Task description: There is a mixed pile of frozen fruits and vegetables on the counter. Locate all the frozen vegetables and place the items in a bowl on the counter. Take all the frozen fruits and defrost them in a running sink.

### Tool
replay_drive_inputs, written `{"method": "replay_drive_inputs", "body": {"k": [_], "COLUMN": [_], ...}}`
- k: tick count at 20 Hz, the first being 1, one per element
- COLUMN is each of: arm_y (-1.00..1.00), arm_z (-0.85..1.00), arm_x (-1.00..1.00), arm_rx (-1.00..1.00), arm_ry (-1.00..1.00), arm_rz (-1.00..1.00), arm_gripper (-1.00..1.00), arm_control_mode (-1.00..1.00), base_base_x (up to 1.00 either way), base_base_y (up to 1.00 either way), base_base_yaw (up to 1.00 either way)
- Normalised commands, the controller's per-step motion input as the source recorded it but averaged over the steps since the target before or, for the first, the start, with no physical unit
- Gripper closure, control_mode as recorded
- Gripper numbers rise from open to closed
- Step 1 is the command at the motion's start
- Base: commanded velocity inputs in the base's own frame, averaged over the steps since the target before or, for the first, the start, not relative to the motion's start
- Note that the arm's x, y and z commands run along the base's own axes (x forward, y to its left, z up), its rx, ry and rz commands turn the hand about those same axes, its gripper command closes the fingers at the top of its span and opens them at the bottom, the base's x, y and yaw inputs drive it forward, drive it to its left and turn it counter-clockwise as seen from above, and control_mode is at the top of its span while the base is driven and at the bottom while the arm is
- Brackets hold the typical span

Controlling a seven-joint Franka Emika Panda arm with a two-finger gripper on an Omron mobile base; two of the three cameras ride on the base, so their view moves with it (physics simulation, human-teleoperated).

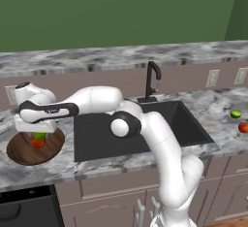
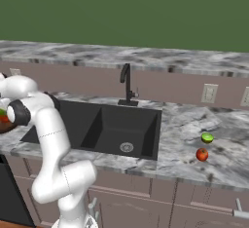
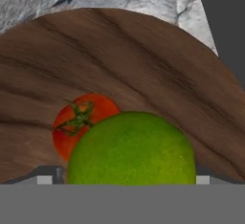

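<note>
Hand view: I see the green ball (image 3: 131,149) directly under the gripper (image 3: 124,181), lying against the tomato (image 3: 81,122) on the wooden bowl (image 3: 143,65). The fingertips (image 3: 44,180) stand spread on either side of the ball, released. In the left base view the gripper (image 1: 38,135) hangs over the bowl (image 1: 19,154) at the left end of the counter (image 1: 218,124), left of the sink (image 1: 145,129). Far right, the flat green piece (image 1: 236,114) and the red ball (image 1: 243,127) lie near each other on the counter.
</note>
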Motion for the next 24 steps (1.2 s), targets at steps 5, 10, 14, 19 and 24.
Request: {"method": "replay_drive_inputs", "body": {"k": [5,10,14,19,24], "arm_y": [-0.01,-0.02,-0.03,-0.01,-0.15], "arm_z": [0.04,0.24,0.17,0.1,0.22], "arm_x": [-0.03,-0.07,0.0,0.0,0.0], "arm_rx": [0.0,0.0,0.0,0.0,0.0], "arm_ry": [0.0,0.0,0.0,0.0,0.0], "arm_rz": [0.0,0.0,0.0,0.0,0.01], "arm_gripper": [-1.0,-1.0,-1.0,-1.0,-1.0], "arm_control_mode": [-1.0,-1.0,-1.0,-1.0,-1.0], "base_base_x": [0.0,0.0,0.0,0.0,0.0], "base_base_y": [0.0,0.0,0.0,0.0,0.0], "base_base_yaw": [0.0,0.0,0.0,0.0,0.0]}}
